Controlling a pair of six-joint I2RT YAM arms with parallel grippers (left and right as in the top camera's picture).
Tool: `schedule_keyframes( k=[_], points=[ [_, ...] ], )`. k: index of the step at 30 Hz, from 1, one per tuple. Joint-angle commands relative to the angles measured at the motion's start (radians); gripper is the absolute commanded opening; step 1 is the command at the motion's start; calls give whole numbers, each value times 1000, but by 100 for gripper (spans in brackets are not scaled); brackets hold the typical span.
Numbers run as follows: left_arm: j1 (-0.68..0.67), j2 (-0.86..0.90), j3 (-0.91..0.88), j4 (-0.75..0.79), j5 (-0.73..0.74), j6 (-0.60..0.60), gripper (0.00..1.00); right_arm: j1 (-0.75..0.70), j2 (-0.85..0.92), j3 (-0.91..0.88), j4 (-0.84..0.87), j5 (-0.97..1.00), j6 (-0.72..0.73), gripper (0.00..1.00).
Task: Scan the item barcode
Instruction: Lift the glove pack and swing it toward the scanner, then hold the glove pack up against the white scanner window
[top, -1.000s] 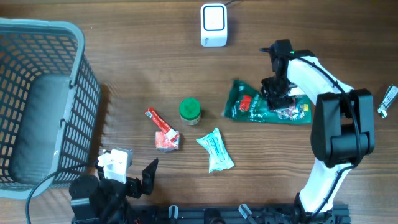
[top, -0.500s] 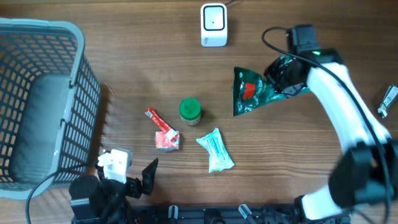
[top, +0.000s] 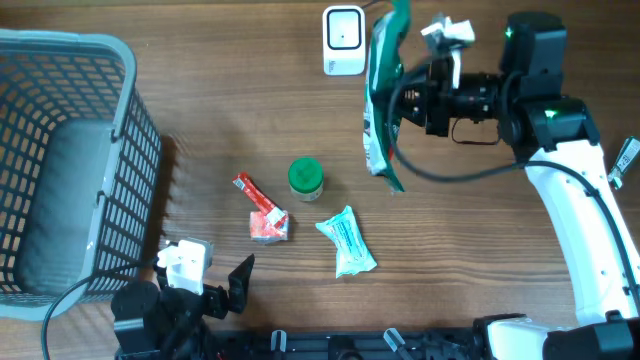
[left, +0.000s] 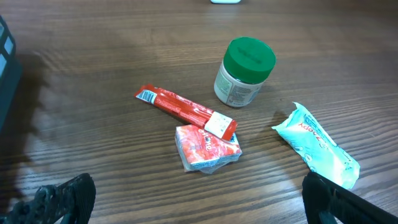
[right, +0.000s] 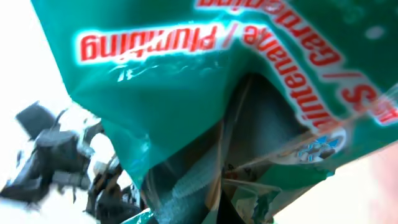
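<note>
1. Right gripper (top: 398, 102) is clamped tight on the green packet (top: 378, 70); its jaws are nearly together on the foil.
2. Seen from overhead, the packet hangs upright in the right gripper at about 1 o'clock, well above the table (top: 480, 240); it appears just beside the white scanner (top: 343, 40), on the scanner's 4 o'clock side.
3. In the right wrist view the packet fills the picture, with crumpled green foil and red lettering upside down.
4. Left gripper (top: 212, 275) rests at 7 o'clock with jaws spread wide and nothing between them.
5. Near the table's centre lie a green-lidded jar (left: 244, 72), a red stick sachet (left: 185, 111) and a red-and-white packet (left: 207, 148) touching the sachet's end; a pale blue pouch (left: 316, 145) lies at the jar's 4 o'clock.
6. Grey basket (top: 60, 160) stands at 9 o'clock.
</note>
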Motion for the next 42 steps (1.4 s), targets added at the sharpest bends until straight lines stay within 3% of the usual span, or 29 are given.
schedule_keyframes(
  k=[1,7,9,13,18,22,24,27,32,38,42],
  points=[
    [3,-3,-2,3,16,13,100,13,-19,4,19,-313,-336,4],
    [3,-3,-2,3,16,13,100,90,-18,-11,14,-314,-477,4],
    [3,-3,-2,3,16,13,100,143,-18,-12,21,-314,-587,5],
    [3,-3,-2,3,16,13,100,249,-18,-12,111,-314,-702,4],
    [3,-3,-2,3,16,13,100,348,-18,-12,236,-314,-698,4],
    [3,-3,-2,3,16,13,100,357,-18,-12,236,-313,-677,4],
    [3,-3,-2,3,16,13,100,357,-18,-12,237,-313,-595,4],
    [3,-3,-2,3,16,13,100,357,-18,-12,208,-314,-359,4],
    [3,-3,-2,3,16,13,100,355,-18,-12,61,-313,-130,4],
    [3,-3,-2,3,16,13,100,356,-18,-16,3,-313,271,4],
    [3,-3,-2,3,16,13,100,356,-18,-16,3,-313,297,4]
  ],
)
